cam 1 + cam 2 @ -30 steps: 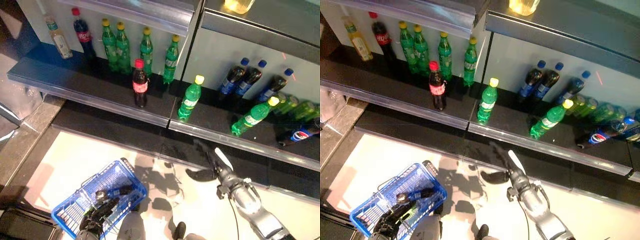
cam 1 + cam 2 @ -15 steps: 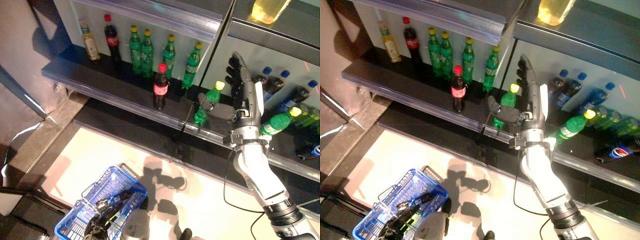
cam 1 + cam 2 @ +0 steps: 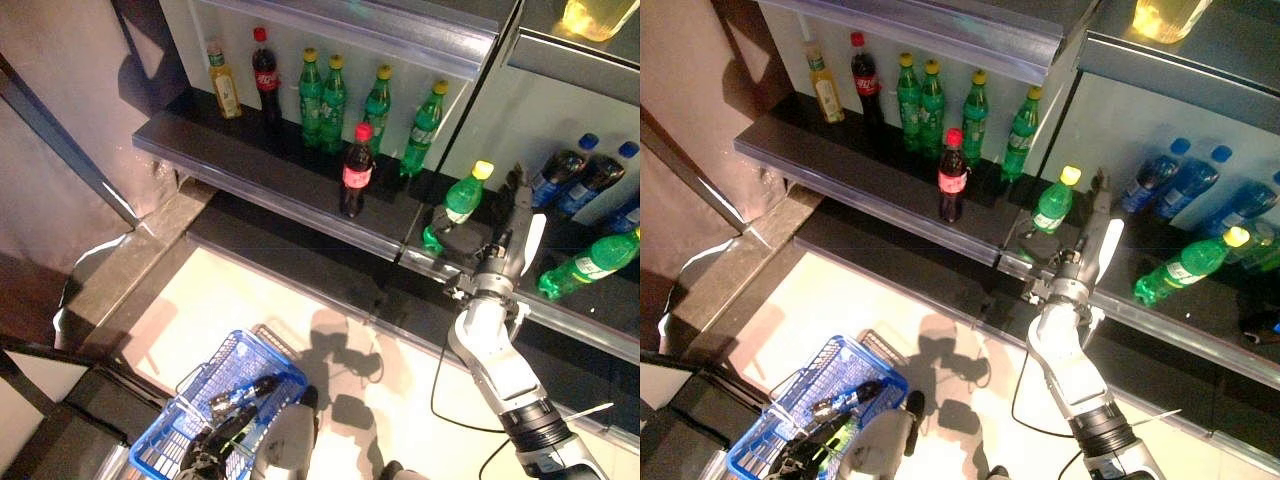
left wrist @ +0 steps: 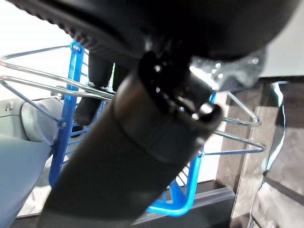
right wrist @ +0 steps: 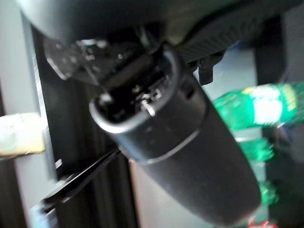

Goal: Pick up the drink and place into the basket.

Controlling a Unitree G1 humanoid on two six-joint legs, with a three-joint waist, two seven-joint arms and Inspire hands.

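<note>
A green drink bottle with a yellow cap (image 3: pixel 458 203) stands upright at the front edge of the dark shelf (image 3: pixel 300 195). My right hand (image 3: pixel 495 262) is open just to the right of it, with straight fingers pointing up and the thumb reaching across in front of the bottle's base. Whether it touches the bottle is unclear. The blue wire basket (image 3: pixel 165 435) hangs low at the lower left, above the pale floor. My left hand (image 3: pixel 232 425) is shut on the basket's wire handles (image 4: pixel 42 78).
A cola bottle with a red cap (image 3: pixel 352 172) stands alone left of the green bottle. Behind it is a row of green bottles (image 3: pixel 330 95), another cola and a yellowish bottle. Dark bottles with blue caps (image 3: pixel 575 170) and an upright green bottle (image 3: pixel 590 265) are to the right.
The camera has shifted. My right hand rose from near the floor to the shelf, then dropped lower beside the green bottle. The left hand still holds the basket.
</note>
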